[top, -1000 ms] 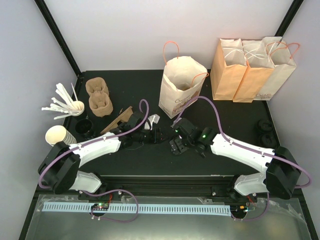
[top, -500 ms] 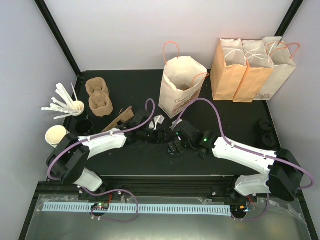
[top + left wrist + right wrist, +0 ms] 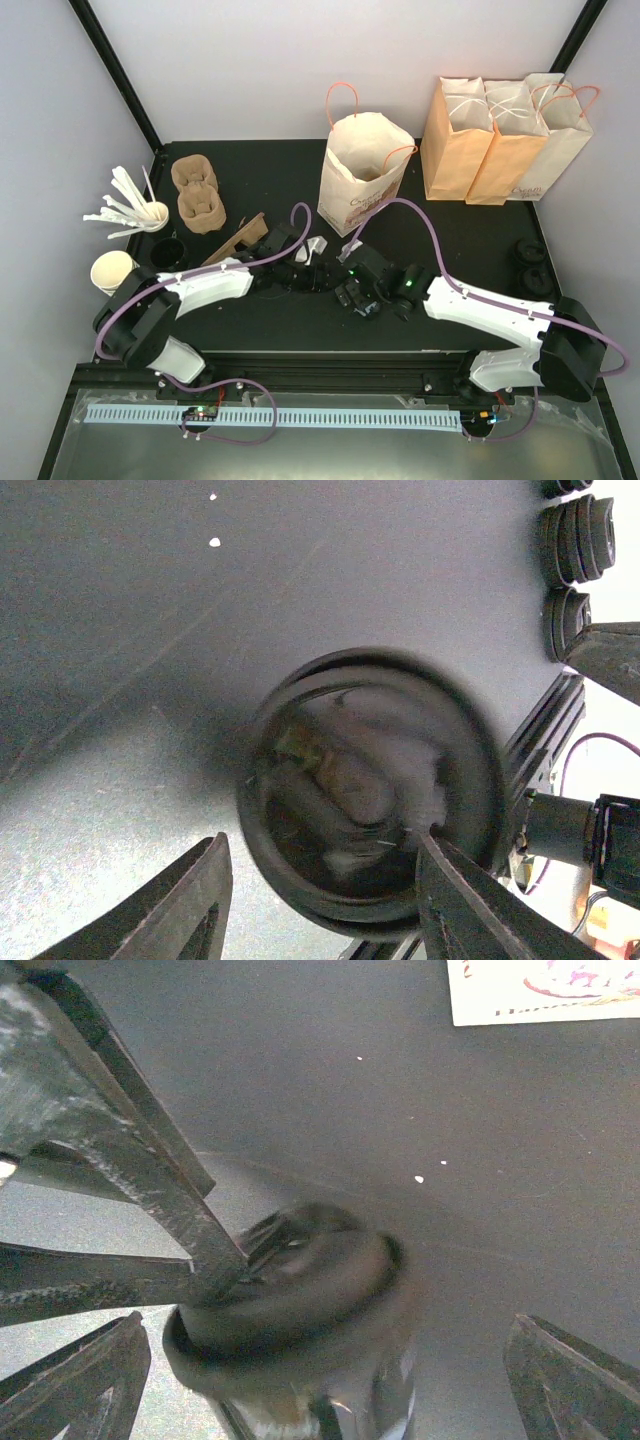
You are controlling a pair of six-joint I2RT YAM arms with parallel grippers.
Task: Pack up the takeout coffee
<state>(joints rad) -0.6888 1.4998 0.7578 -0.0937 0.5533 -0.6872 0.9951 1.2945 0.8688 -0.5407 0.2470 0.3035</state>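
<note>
Packing had not really begun: the takeout coffee [image 3: 300, 1300] sat on the tabletop [image 3: 440, 215] between both arms, near the open paper bag [image 3: 362, 175] but not in it. My left gripper [image 3: 323, 838] was parted around the cup, one finger at its rim and the other clear. My right gripper [image 3: 328, 1322] stood wide, straddling it without contact. The cup was blurred, so I could not tell if it stood square. I judged that grasp, lift and drop remained. The two grippers crowded each other; three more bags [image 3: 500, 140] and loose lids [image 3: 530, 262] stood well aside.
</note>
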